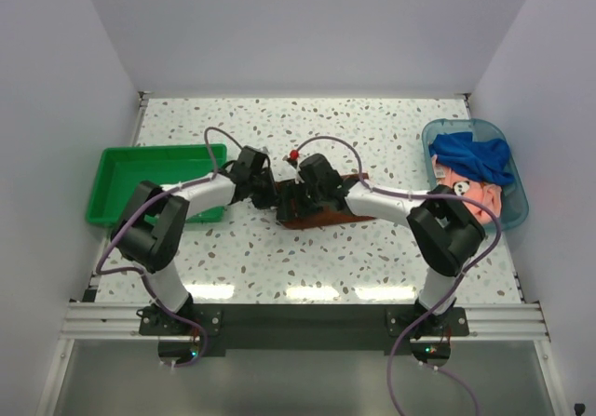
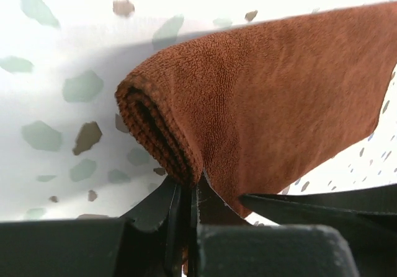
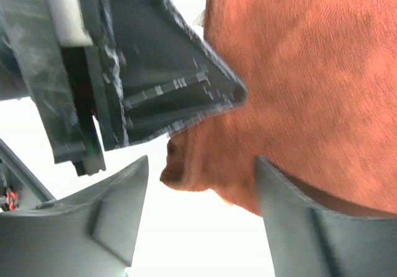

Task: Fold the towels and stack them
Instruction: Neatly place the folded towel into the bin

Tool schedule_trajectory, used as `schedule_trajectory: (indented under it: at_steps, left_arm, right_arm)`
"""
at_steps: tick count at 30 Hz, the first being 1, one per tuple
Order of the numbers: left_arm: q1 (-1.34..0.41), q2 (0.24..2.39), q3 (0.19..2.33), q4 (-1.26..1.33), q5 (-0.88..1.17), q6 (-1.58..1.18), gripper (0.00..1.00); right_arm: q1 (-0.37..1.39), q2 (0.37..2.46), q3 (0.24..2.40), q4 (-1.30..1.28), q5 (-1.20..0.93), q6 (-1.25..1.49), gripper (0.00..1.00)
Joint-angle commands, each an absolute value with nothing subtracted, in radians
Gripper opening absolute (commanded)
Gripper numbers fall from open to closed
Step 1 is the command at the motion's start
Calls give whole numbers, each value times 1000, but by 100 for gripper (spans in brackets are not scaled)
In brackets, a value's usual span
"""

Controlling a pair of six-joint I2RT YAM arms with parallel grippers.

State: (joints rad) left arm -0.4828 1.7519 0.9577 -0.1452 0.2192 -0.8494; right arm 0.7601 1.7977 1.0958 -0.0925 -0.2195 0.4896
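Our speckled terrazzo table (image 1: 326,127), on it we see a green tray (image 1: 130,179) at the left edge, a rust-brown towel (image 1: 321,217) mid-table, a clear blue tub (image 1: 518,207) far right

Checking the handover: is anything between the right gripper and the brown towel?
Nothing visible: the brown towel reaches between the fingers of the open right gripper; the left gripper, shut on it, is close beside.

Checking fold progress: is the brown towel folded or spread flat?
Folded over: the rust-brown towel shows a doubled edge with stacked layers in the left wrist view.
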Motion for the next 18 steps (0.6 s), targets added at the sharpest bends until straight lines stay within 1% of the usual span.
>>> schedule_trajectory:
  at_steps: [1, 2, 3, 4, 5, 6, 9, 11, 12, 16, 18]
  left_arm:
    - [-442, 1704, 1074, -320, 167, -668, 0]
    - [-431, 1707, 1128, -359, 157, -608, 0]
    - [-422, 1710, 1159, -446, 146, -574, 0]
    - [-404, 1716, 1189, -490, 131, -542, 0]
    - [-396, 1715, 1236, -527, 83, -491, 0]
    - [-388, 1713, 1258, -596, 60, -471, 0]
    - [-345, 1687, 1307, -685, -39, -408, 0]
    - [-319, 1671, 1339, -722, -118, -368, 0]
    - [-310, 1669, 1354, -767, -145, -358, 0]
    - [-282, 1689, 1425, -877, -346, -310, 0]
    - [-267, 1706, 1443, -905, -440, -281, 0]
  right_arm:
    - [762, 1698, 1176, -263, -189, 437, 74]
    - [761, 1672, 1183, -303, -181, 422, 78]
    - [761, 1648, 1184, -384, -167, 388, 86]
    - [759, 1625, 1186, -426, -164, 370, 91]
    - [759, 1577, 1184, -466, -158, 348, 92]
    - [759, 1560, 1184, -545, -149, 316, 96]
    - [758, 1494, 1187, -699, -156, 253, 97]
    - [758, 1457, 1167, -748, -175, 230, 98]
    - [758, 1401, 1152, -765, -178, 213, 98]
    - [758, 1260, 1037, -735, -186, 190, 98]
    - [756, 1206, 1013, -733, -192, 175, 98]
